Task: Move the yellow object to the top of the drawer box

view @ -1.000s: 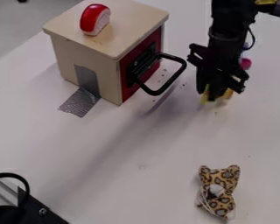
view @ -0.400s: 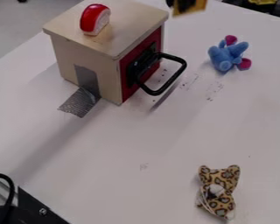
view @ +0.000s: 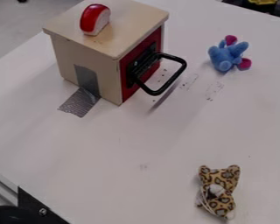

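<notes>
since the yellow object is likely light and stiff, pinch mid-body for drawer box point(view: 131, 26); can't tell gripper opening or hold

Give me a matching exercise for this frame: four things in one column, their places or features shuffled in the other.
1. drawer box
2. blue plush toy
3. spotted plush toy
4. red piece

A. on top of the drawer box
B. near the view's lower right
C. has a black handle
D. toward the view's upper right

Pairs: 1-C; 2-D; 3-B; 4-A
</notes>
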`<act>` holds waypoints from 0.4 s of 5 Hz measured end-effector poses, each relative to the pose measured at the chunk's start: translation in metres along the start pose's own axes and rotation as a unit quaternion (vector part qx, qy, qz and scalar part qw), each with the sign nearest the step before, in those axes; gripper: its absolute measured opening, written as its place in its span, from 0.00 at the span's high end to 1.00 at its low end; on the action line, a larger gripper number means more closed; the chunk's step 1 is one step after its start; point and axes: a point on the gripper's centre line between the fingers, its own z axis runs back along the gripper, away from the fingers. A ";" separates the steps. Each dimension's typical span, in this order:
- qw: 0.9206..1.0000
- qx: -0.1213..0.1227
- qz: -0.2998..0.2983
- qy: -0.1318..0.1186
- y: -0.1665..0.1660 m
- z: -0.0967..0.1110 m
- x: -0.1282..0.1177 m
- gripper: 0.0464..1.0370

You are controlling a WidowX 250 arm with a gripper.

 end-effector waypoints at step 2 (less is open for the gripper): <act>0.999 -0.003 -0.004 0.036 -0.008 -0.029 -0.044 0.79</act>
